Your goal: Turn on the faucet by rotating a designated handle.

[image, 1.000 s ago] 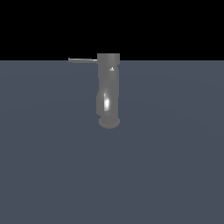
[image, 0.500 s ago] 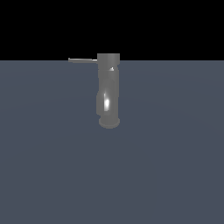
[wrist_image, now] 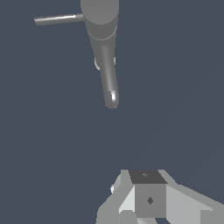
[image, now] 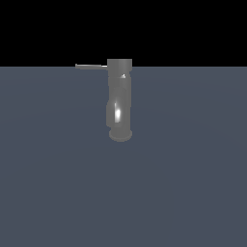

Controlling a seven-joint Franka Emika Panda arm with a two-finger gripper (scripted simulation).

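**Faucet stands alone, claw well back from the handle**

In the exterior view, going left to right, the handle [image: 91, 66] comes first: a thin, flat grey bar that points toward nine o'clock from the squarish cap at the top of the faucet [image: 119, 103]. Its inner end meets the cap; its outer end hangs free over the dark blue-grey bench [image: 58, 183]. The faucet itself is a glossy grey column with a bright highlight low on its body and a wider round end at six o'clock. Neither arm nor claw shows in this view.

In the wrist view the handle [wrist_image: 59, 19] again juts toward nine o'clock from the round top of the faucet [wrist_image: 105, 52], and the column tapers away toward six o'clock, ending in a small bright glint. The claw [wrist_image: 146, 201] sits at the frame's six o'clock edge, well apart from the faucet and touching nothing (only its pale grey housing and a dark block are visible). Its fingertips are cut off by the frame, so I cannot tell whether it is spread or pressed together.
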